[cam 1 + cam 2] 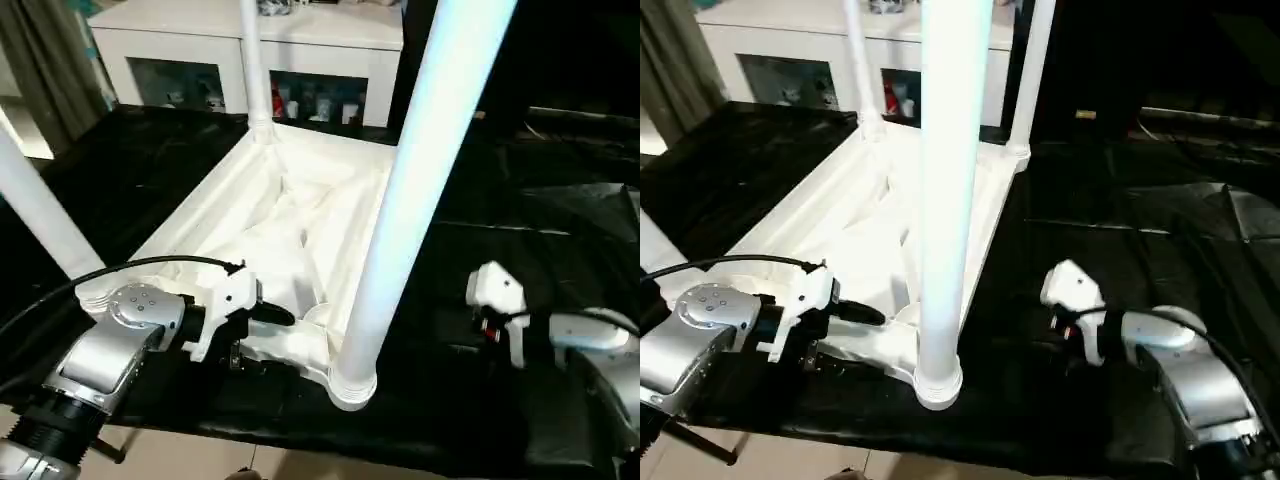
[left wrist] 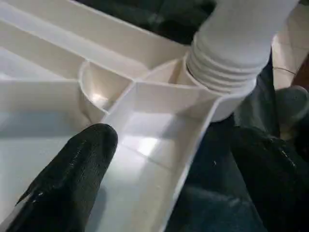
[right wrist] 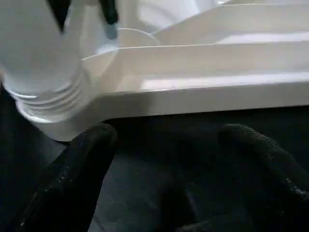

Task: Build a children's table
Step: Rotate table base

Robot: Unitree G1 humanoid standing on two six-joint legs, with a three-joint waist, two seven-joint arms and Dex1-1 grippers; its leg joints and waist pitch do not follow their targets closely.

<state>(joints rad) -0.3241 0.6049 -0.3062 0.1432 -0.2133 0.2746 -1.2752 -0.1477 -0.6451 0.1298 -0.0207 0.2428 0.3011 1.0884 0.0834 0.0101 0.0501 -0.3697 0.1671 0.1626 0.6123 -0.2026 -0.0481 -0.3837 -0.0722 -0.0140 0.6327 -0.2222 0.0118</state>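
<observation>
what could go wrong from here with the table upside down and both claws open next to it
1. The left claw has one finger inside the white ribbed plastic tabletop and one outside; closing or pulling away could catch the rim and drag it.
2. The near tall white tubular leg stands unheld between both arms; a sideways sweep by the right claw might knock it askew.

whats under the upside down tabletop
The tabletop lies ribs-up on a black cloth, which shows all around it. Whatever is directly beneath the tabletop is covered.
</observation>
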